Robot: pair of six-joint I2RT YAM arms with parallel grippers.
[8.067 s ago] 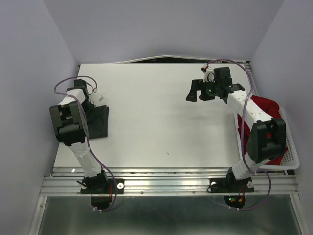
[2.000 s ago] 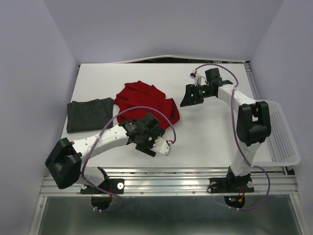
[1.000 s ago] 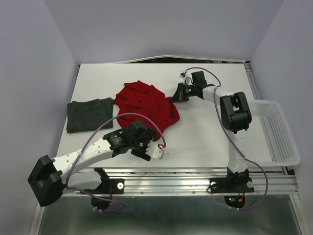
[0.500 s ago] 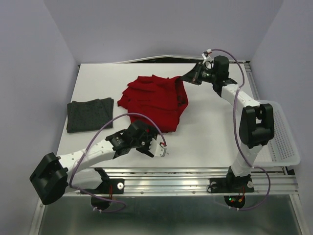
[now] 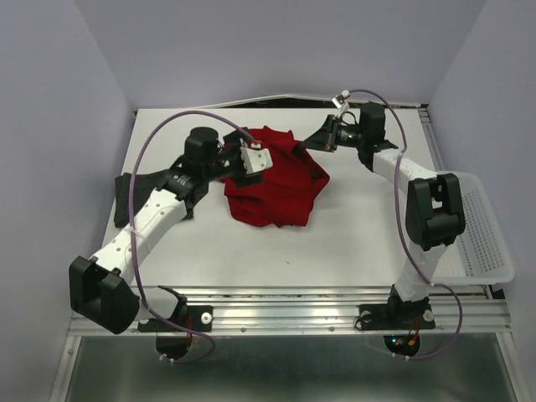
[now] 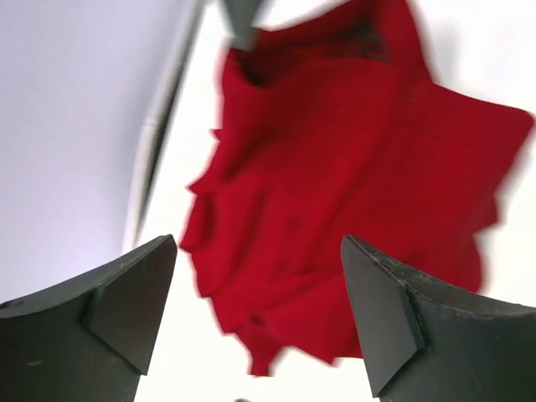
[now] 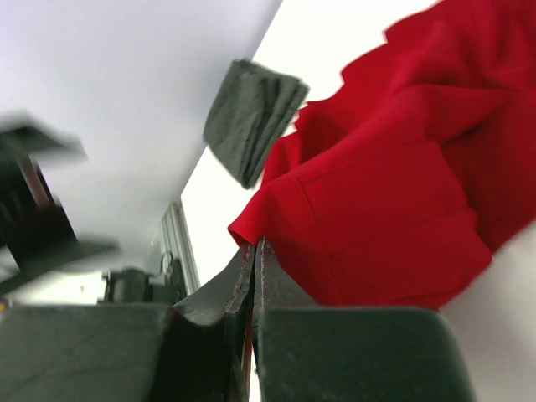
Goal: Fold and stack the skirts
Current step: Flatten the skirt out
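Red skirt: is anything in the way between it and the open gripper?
No. The open left gripper faces the red skirt directly, and nothing visible lies between them. The right gripper is shut on the skirt's edge, off to one side and not in the path.

left end effector (image 5: 251, 161) is carried from the near edge of the surface up to the left side of the red skirt (image 5: 280, 188), jaws spread, skirt is dragged rightward and bunched tighter, its far corner is pinched in the right end effector (image 5: 322, 141)

Red skirt (image 5: 276, 188) bunched centrally; grey skirt (image 7: 251, 117) folded, far left.
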